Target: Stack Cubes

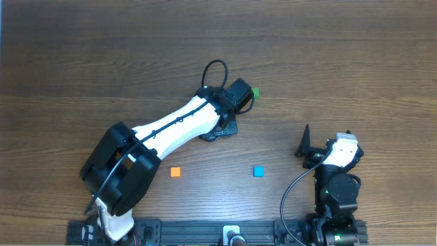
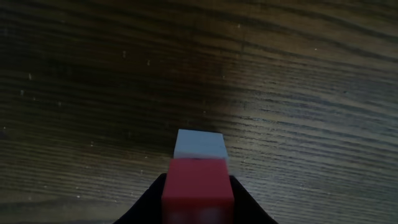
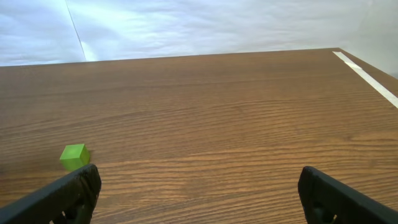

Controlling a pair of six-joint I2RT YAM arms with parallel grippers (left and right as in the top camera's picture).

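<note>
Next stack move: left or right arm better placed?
Left. The left pincer grips the red cube, close by the white cube. The right pincer is open and empty, back near its base.

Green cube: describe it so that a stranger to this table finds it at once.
On the wooden table, follow the white left arm up the top view to its black end; the green cube peeks out at its right. It alone is green; the orange cube and blue cube lie nearer the bases.
</note>
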